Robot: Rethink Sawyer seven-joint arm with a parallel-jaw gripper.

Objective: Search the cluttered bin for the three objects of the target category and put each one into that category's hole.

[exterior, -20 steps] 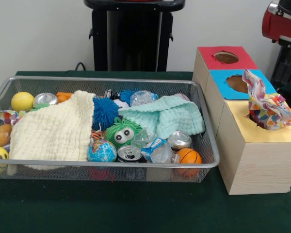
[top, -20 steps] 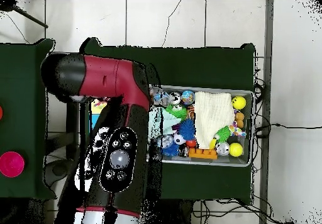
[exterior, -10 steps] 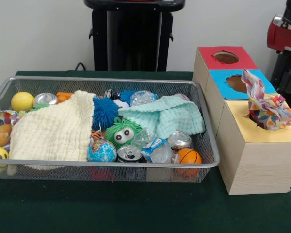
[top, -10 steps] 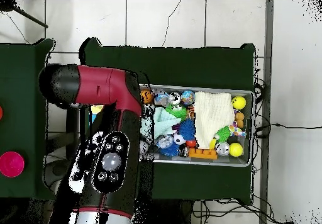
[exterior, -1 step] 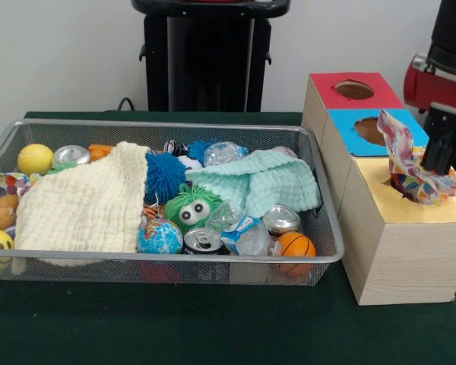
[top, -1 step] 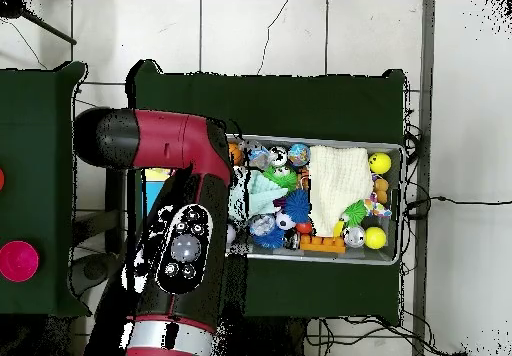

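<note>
The colourful cloth sits bunched in the yellow hole, the pincer touching it, grip unclear

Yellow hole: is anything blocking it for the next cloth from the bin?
Yes. The multicoloured cloth is bunched in the yellow hole, mostly sticking up above the box top, plugging it. The gripper is right at that cloth. The cream cloth and mint cloth lie in the bin.
</note>
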